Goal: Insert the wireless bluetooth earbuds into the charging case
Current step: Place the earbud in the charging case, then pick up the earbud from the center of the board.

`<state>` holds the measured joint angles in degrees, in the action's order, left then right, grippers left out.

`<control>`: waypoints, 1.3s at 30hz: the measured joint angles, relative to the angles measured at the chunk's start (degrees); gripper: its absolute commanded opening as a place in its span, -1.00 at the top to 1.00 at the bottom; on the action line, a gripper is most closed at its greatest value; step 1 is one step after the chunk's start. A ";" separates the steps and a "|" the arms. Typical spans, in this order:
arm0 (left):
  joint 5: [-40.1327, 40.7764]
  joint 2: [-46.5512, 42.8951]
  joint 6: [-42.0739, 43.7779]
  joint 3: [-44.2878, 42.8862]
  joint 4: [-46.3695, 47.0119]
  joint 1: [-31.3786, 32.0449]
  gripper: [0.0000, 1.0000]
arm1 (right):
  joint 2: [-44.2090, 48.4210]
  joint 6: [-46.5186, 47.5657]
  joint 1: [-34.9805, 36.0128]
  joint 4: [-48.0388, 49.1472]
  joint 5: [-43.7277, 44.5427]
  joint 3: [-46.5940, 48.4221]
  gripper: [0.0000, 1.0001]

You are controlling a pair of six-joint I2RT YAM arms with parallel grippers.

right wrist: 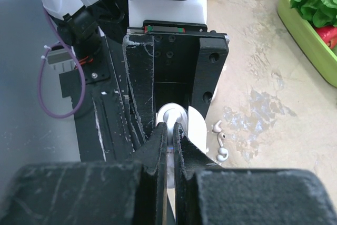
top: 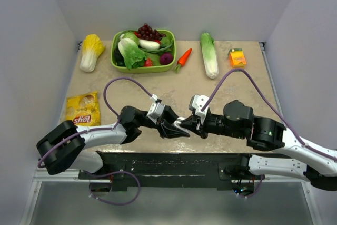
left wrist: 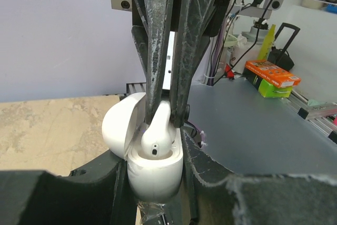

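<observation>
**One earbud goes in the case, others lie on the surface**

The two arms meet in the middle, near the front edge of the surface [top: 231, 88]. The left gripper [top: 176, 129] is pressed tight on the charging case [left wrist: 155, 175] and holds it up off the surface. The case is small, white and shiny. Its lid [left wrist: 120, 127] is flipped open to one side.

The right gripper [right wrist: 169, 135] comes at the case from the other side. Its two fingers are almost together and pinch the thin stem of an earbud [left wrist: 157, 139]. The round head of this earbud sits in the open top of the case, just beside the lid. The stem points up between the fingers. In the left wrist view you can see a small dark dot on the head.

The other earbuds are not held. They lie on the surface, just beside the two grippers. You can only see them from the right wrist camera.

Far from the grippers, at the back of the surface, is a green basket [top: 118, 66] full of vegetables and grapes. Next to it is a carrot [top: 184, 58], and farther right is a small orange box [top: 237, 57]. A yellow chip bag [top: 83, 109] lies on the left side.
</observation>
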<state>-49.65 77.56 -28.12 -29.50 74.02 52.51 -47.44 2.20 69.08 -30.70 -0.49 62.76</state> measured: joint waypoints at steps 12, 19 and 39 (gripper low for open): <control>-0.74 0.00 -0.33 -0.28 -0.02 0.00 1.00 | -0.79 -0.17 0.00 0.26 0.02 -0.37 0.36; 0.72 -0.02 -0.17 -0.28 -0.15 -0.37 1.00 | -0.09 -2.38 0.37 0.39 0.22 -0.37 -0.10; 5.44 -15.45 5.40 10.34 -0.83 -0.26 1.00 | 5.60 -21.70 -0.96 11.37 32.74 -23.08 -0.19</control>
<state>-44.21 62.11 -22.72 -19.16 73.19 52.25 -41.85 -19.51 68.12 -19.33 32.25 39.68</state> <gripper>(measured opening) 0.345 0.600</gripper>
